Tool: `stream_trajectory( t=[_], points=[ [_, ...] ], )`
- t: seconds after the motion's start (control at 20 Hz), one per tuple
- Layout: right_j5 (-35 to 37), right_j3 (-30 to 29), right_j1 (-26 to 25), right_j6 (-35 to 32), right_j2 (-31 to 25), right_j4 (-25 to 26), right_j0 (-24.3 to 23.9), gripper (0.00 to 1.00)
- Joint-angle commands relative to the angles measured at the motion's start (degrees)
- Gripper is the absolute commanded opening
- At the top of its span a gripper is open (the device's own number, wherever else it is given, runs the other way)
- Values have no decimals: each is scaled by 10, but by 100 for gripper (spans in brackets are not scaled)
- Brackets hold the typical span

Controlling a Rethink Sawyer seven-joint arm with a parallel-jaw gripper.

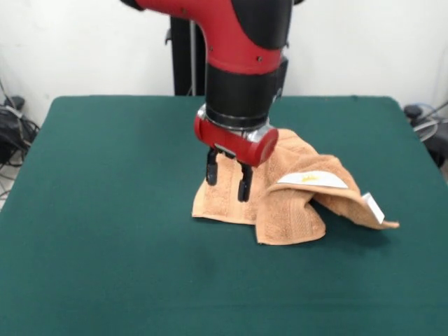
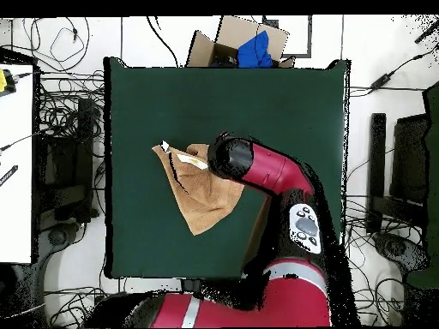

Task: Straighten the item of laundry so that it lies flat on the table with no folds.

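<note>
Towel still rumpled, arm over it

The black two-fingered gripper (image 1: 225,175) hangs parted and empty over the peach-orange terry towel (image 1: 294,203), which lies folded over itself mid-way across the dark green felt table (image 1: 105,231); flattening looks barely begun.

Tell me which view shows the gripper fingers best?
Front view. The gripper hangs in profile over the towel, both dark fingers visible with a gap between them. In the overhead view the arm's own wrist covers the gripper, so only the arm and the towel beside it show.
</note>
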State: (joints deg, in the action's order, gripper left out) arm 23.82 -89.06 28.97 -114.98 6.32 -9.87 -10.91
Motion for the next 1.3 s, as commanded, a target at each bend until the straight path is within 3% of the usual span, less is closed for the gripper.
stream_trajectory(
  t=[0.05,0.55,1.3],
  points=[
    [73,-30,36,-115,-27,-38,11,100],
    [66,-8,12,-133,-14,-61,35,100],
    [16,3,-27,-110,-22,-73,28,100]
  ],
)
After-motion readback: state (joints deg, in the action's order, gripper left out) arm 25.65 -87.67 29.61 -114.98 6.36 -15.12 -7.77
